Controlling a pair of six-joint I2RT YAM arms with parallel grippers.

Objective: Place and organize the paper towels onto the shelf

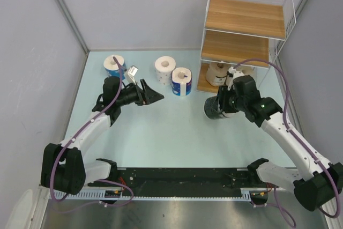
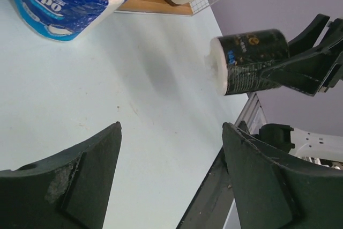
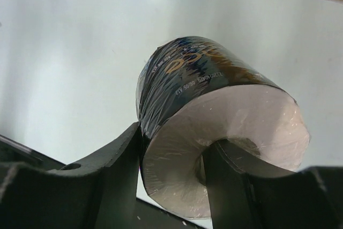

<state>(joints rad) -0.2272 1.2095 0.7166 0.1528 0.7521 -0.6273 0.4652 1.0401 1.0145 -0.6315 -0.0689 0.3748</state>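
Near the shelf [image 1: 244,20], the right gripper [image 1: 222,104] clamps the dark roll [image 1: 212,110] by its wall, one finger inside the core, apparently for shelving; the left gripper [image 1: 155,96] gapes wide, empty.

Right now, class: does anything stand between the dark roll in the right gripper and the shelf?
Nothing lies on the table between the dark roll, in the right gripper, and the shelf. The bottom tier nearest it already holds a cream roll and a second roll; the upper boards look bare.
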